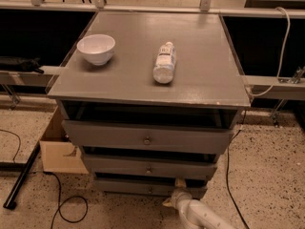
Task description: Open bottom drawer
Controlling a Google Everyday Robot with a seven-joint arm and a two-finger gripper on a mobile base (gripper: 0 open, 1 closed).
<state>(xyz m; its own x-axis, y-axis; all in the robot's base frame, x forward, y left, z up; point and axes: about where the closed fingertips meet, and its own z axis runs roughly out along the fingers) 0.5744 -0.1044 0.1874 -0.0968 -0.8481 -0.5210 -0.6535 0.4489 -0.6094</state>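
Observation:
The grey cabinet (152,80) has three drawers, each with a small round knob. The bottom drawer (124,186) is the slimmest front, just above the floor, with its knob (150,190) at centre. It stands out a little, with a dark gap above its top edge. My gripper (177,190) comes up from the lower edge of the view on a white arm (200,216). It sits at the drawer's front, right of the knob, with its tip at the top edge.
A white bowl (96,48) and a bottle lying on its side (165,62) rest on the cabinet top. A cardboard box (59,149) stands left of the cabinet. Cables (71,209) and a black pole (21,180) lie on the speckled floor.

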